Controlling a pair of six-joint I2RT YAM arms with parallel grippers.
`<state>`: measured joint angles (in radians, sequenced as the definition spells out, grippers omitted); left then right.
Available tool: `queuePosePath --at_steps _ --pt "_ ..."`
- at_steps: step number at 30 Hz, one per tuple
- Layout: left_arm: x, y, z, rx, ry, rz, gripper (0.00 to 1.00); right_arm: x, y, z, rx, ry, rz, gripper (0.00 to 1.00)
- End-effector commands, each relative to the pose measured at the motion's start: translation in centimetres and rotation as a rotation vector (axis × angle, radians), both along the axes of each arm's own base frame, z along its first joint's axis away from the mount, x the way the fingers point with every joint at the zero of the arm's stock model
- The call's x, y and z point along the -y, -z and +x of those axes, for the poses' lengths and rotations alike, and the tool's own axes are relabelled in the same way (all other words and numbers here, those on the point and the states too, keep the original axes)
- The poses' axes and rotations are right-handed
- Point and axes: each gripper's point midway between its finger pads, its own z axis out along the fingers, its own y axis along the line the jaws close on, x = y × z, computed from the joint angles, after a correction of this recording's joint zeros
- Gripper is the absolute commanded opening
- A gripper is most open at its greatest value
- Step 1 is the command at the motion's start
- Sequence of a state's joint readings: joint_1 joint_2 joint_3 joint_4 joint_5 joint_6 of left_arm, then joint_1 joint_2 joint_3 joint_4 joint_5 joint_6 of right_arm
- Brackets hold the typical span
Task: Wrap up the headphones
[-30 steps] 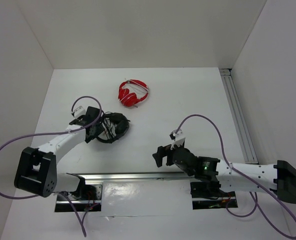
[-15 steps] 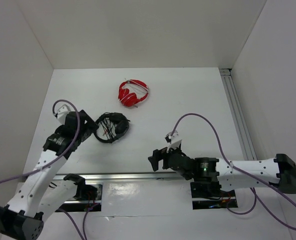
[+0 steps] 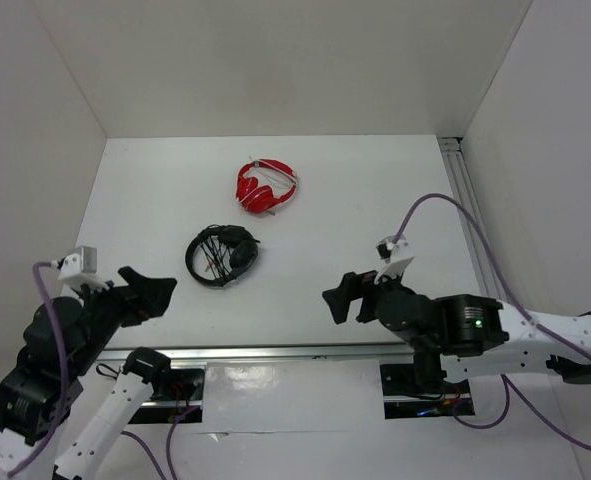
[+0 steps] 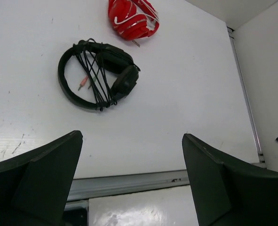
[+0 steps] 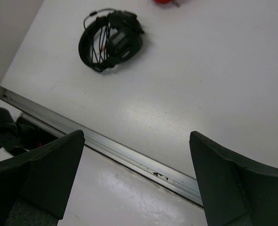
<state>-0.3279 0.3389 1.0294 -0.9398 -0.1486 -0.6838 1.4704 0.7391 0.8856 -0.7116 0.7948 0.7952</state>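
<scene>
Headphones (image 3: pixel 222 257) lie centre-left in top view on white table (image 3: pixel 375 210), cable wound across the band. Red pair (image 3: pixel 266 187) sits just above them, apart. Walls close left, back and rt; rail (image 3: pixel 477 235) runs along rt edge. Open tabletop separates headphones from both grippers. L gripper (image 3: pixel 147 296) lower left, raised, pointing rt, jaws wide, holding nothing. R gripper (image 3: pixel 337 298) lower centre, pointing left, jaws wide, holding nothing.

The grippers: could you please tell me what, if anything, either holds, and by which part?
Nothing is held: left gripper and right gripper are open and empty; the headphones lie free on the table.
</scene>
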Motion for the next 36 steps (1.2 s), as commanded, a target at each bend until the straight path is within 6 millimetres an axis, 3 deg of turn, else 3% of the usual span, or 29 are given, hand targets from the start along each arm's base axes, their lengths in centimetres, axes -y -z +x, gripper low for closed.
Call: queuePosePath --at_steps 1,2,3,7,16,24,29,36 --pt "-0.4 1.4 -3.7 -0.015 0.081 0.053 1.00 5.0 -4.4 1.2 0.058 0.115 0.006 1.00" --pt "-0.8 1.6 -4.1 -0.010 0.071 0.070 1.00 6.5 -5.2 1.8 0.100 0.148 -0.042 1.00" --pt "-1.2 2.6 -4.3 -0.016 0.055 0.078 1.00 7.4 -7.6 1.9 0.111 0.166 0.005 1.00" --pt "-1.3 2.5 -4.5 0.009 0.054 0.053 1.00 8.7 -10.1 1.9 0.128 0.163 0.015 1.00" --pt "-1.2 2.6 -4.4 0.001 0.053 0.057 1.00 12.8 -7.6 1.5 0.084 0.211 -0.015 1.00" --pt "-1.8 2.5 -4.4 -0.003 0.016 0.050 1.00 15.1 -8.7 1.7 0.100 0.239 -0.015 1.00" --pt "-1.8 2.5 -4.4 -0.003 0.016 0.050 1.00 15.1 -8.7 1.6 0.088 0.238 -0.032 1.00" --pt "-3.2 2.3 -5.3 -0.044 -0.066 0.037 1.00 15.6 -9.0 1.1 0.061 0.228 -0.037 1.00"
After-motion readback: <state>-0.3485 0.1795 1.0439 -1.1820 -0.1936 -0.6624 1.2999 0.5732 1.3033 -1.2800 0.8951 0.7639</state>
